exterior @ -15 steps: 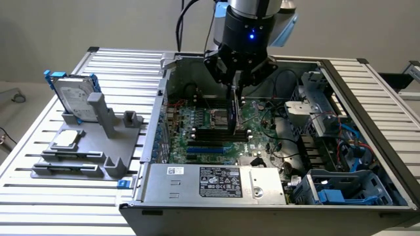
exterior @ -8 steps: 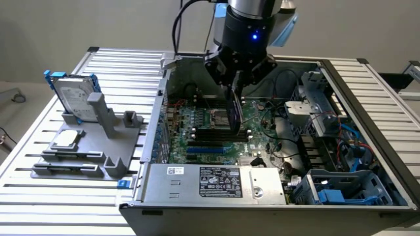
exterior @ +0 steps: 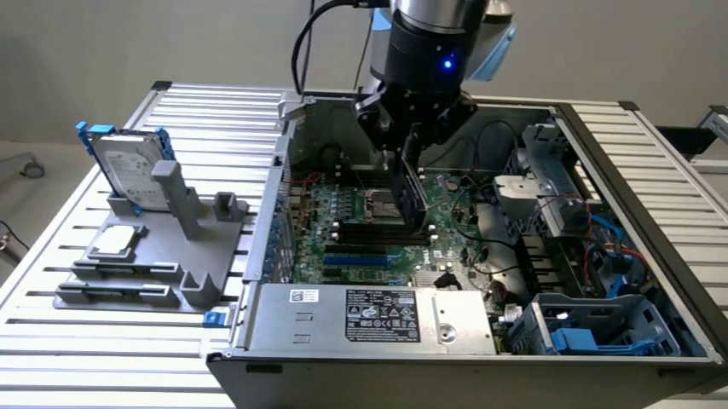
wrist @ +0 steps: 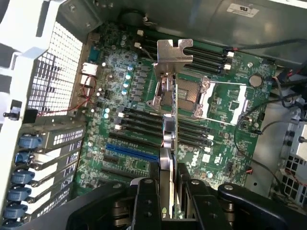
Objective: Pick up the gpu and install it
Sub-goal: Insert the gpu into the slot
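The end effector (exterior: 407, 153) is closed on the gpu (exterior: 411, 200), holding it edge-on inside the open computer case (exterior: 264, 256), above the motherboard (exterior: 341, 230) by the CPU socket (exterior: 381, 204). Its silver bracket (wrist: 173, 50) sits at the end far from the fingers. It seems clear of the slots. In the exterior view, a hard drive (exterior: 125, 162) stands at nine o'clock from the case on the worktop (exterior: 68, 349).

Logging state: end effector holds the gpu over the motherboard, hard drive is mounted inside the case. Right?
No. The exterior view shows the hard drive standing on the grey stand outside the case, not mounted inside. The rest holds: the end effector holds the gpu over the motherboard.
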You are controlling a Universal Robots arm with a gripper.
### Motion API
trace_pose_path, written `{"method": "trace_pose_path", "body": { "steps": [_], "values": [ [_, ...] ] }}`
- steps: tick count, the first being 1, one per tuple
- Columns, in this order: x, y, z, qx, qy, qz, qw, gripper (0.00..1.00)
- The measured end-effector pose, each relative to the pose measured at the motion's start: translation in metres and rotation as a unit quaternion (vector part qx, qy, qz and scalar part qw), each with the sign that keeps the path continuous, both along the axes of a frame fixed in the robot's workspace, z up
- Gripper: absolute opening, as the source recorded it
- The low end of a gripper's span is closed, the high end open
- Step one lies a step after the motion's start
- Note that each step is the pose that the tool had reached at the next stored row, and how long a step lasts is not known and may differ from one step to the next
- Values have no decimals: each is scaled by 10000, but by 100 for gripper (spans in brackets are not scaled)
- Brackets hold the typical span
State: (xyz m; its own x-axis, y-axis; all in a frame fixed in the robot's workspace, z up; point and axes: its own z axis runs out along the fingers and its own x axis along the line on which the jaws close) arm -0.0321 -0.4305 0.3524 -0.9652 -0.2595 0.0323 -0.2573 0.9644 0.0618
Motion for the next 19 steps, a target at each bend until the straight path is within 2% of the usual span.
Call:
{"method": "trace_pose_path", "body": {
  "steps": [4,9,14,19],
  "values": [
    [0,0,-3,0,0,360,9994,26],
    [0,0,-8,0,0,817,9967,26],
    [0,0,-12,0,0,1267,9919,26],
    [0,0,-16,0,0,1719,9851,26]
  ]
}}
